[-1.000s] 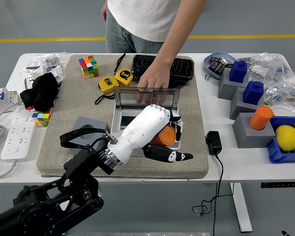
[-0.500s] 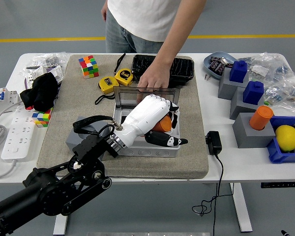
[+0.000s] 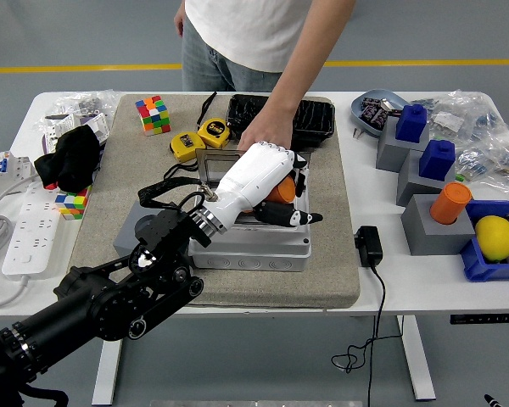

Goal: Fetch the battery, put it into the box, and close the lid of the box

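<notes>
My left hand (image 3: 282, 197), white with black fingertips, is shut on an orange battery (image 3: 279, 190) and holds it over the open grey box (image 3: 250, 248) in the middle of the beige mat. The box's clear lid (image 3: 210, 166) stands up at the back. A person's hand (image 3: 265, 136) rests on the top edge of the lid and holds it open. My right hand is out of view.
Two yellow tape measures (image 3: 199, 137), a Rubik's cube (image 3: 153, 114) and a black tray (image 3: 316, 119) lie behind the box. A grey block (image 3: 138, 227) sits left of it. A black charger (image 3: 369, 245) lies to the right, with grey blocks (image 3: 431, 222) and a blue bin (image 3: 492, 254) beyond.
My left hand has moved away from me with the battery, from the box's front edge to over its inside. The person's hand stays on the lid.
</notes>
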Action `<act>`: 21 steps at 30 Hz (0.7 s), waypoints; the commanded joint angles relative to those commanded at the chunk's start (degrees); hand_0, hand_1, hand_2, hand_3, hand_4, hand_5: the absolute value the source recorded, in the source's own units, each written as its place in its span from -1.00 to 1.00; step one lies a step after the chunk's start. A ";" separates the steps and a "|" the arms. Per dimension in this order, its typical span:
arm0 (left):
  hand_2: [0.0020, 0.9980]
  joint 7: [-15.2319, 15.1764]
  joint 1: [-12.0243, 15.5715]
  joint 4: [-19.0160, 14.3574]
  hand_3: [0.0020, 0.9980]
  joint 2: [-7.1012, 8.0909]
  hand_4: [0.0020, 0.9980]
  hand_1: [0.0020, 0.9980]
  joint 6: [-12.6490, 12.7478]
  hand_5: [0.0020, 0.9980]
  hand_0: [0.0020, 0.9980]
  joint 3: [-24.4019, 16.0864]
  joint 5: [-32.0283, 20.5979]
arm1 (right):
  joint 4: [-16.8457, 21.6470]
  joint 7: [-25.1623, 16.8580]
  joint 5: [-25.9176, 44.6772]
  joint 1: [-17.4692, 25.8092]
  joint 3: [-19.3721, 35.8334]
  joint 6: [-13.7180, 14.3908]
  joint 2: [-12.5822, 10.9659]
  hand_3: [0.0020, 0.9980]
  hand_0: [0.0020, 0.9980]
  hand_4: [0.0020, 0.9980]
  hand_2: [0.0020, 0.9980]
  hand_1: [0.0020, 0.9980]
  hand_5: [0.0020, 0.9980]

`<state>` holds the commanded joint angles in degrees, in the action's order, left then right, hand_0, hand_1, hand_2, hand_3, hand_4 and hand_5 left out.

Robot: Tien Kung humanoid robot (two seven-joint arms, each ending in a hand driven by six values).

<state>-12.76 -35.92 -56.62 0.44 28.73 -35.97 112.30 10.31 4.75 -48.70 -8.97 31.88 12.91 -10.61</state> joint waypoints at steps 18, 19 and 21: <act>-0.98 -0.98 0.42 2.47 -0.98 0.15 1.00 -1.00 1.19 0.07 -0.89 0.21 0.75 | 0.00 -0.12 1.10 -0.15 -1.06 -0.12 -0.15 0.58 0.92 1.00 0.56 0.64 1.00; -0.98 -1.03 0.43 2.40 -0.98 0.19 1.00 -1.00 1.24 0.07 -0.89 0.19 0.89 | 0.00 -0.15 1.22 -0.13 -1.18 -0.13 -0.16 0.58 0.92 1.00 0.56 0.64 1.00; -0.93 -1.21 0.46 2.26 -0.90 0.28 1.00 -1.00 1.35 0.10 -0.85 0.15 1.20 | 0.00 -0.16 1.38 -0.11 -1.35 -0.15 -0.16 0.58 0.92 1.00 0.56 0.63 1.00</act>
<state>-13.96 -35.46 -54.36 0.72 30.08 -35.81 113.50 10.31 4.59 -47.31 -9.08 30.53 12.75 -10.77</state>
